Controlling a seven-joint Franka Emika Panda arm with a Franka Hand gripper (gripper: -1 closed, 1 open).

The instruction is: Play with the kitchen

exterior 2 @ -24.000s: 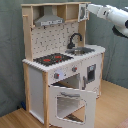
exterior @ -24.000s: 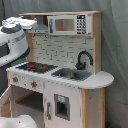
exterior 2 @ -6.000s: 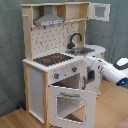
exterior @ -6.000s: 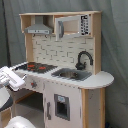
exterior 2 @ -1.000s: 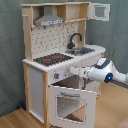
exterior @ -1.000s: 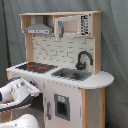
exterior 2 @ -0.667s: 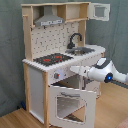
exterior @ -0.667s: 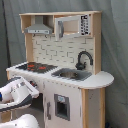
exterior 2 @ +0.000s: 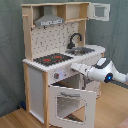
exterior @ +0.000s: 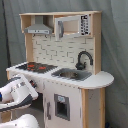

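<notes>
The kitchen (exterior 2: 60,65) is rigid, heavy wood; only the microwave door and the light hinged oven door (exterior 2: 70,104) move. Grasp its top edge. Gripper (exterior 2: 75,67) jaws: state cannot be told.

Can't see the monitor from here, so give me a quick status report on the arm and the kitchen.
Tool at the kitchen front, just under the stovetop. Oven door hanging open, microwave door open. Nothing blocking.

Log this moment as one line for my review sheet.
arm: low, at toy kitchen front | claw: beside knob panel, above oven door | oven door: open, swung out sideways | microwave door: open | sink, faucet: untouched
</notes>
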